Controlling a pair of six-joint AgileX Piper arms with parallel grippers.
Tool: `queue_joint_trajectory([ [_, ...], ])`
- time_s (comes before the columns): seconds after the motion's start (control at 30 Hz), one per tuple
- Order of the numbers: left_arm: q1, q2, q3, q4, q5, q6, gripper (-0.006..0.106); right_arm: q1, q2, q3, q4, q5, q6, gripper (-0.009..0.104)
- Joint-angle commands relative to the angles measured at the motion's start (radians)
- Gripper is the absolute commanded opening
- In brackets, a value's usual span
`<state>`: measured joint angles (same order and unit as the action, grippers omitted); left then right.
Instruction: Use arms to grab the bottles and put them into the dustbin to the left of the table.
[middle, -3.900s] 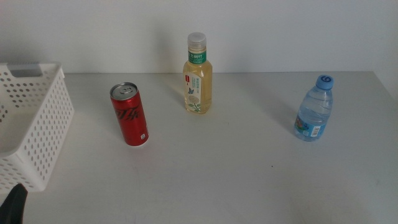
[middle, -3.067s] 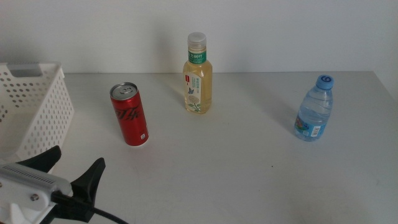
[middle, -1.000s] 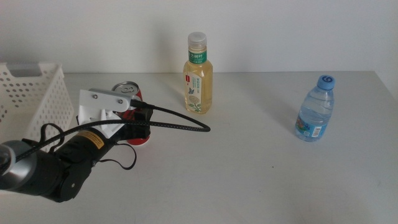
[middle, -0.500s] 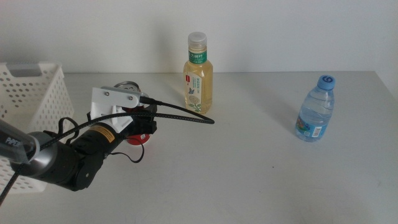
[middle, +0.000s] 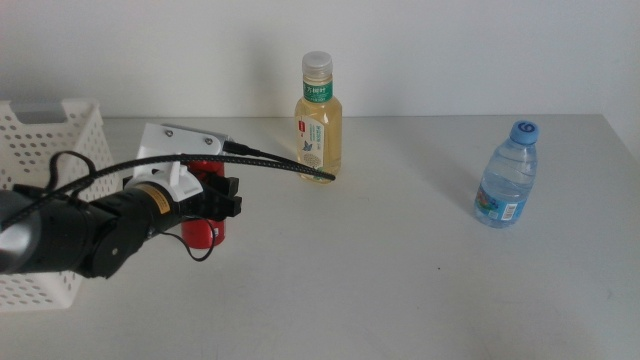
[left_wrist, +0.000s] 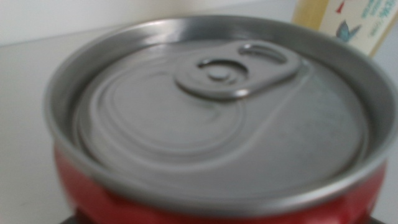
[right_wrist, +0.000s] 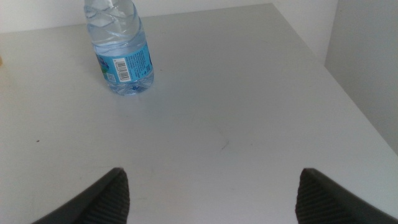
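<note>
My left gripper has come in from the left and is shut on the red cola can, jaws on either side of its body. The can's silver top fills the left wrist view. The yellowish tea bottle stands upright at the back middle, and its edge shows in the left wrist view. The blue-capped water bottle stands at the right, and also shows in the right wrist view. My right gripper is open and empty, well short of it and outside the middle view.
The white perforated dustbin stands at the table's left edge, right beside my left arm. The left arm's black cable arcs toward the tea bottle. The light grey table stretches between the bottles. Its right edge shows in the right wrist view.
My left arm came in from the bottom left, reached the red can and closed around it. In the last half second the gripper and can shifted slightly left. The two bottles stayed put.
</note>
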<state>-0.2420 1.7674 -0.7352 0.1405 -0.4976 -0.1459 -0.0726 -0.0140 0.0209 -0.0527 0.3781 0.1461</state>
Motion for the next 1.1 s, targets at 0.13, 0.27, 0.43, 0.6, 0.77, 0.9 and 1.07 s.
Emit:
queue_joint_trajectory([
  [0.13,-0.005,-0.253,-0.203,0.120,0.453,-0.067,-0.002,0.003,-0.021,-0.002,-0.017,-0.070,-0.009,0.071],
  [0.27,-0.005,-0.279,-0.362,0.139,0.749,-0.039,-0.002,0.003,-0.021,-0.002,-0.017,-0.070,-0.009,0.071],
  [0.43,0.019,-0.273,-0.576,0.105,1.037,0.103,-0.002,0.003,-0.021,-0.002,-0.017,-0.070,-0.009,0.071],
  [0.6,0.148,-0.270,-0.736,-0.093,1.196,0.305,-0.002,0.003,-0.021,-0.002,-0.017,-0.070,-0.009,0.071],
  [0.77,0.306,-0.250,-0.839,-0.235,1.303,0.441,-0.002,0.003,-0.021,-0.002,-0.017,-0.070,-0.009,0.071],
  [0.9,0.419,-0.198,-0.889,-0.233,1.389,0.466,-0.002,0.003,-0.021,-0.002,-0.017,-0.070,-0.009,0.071],
  [1.07,0.522,-0.119,-0.897,-0.239,1.402,0.494,-0.002,0.003,-0.021,-0.002,-0.017,-0.070,-0.009,0.071],
])
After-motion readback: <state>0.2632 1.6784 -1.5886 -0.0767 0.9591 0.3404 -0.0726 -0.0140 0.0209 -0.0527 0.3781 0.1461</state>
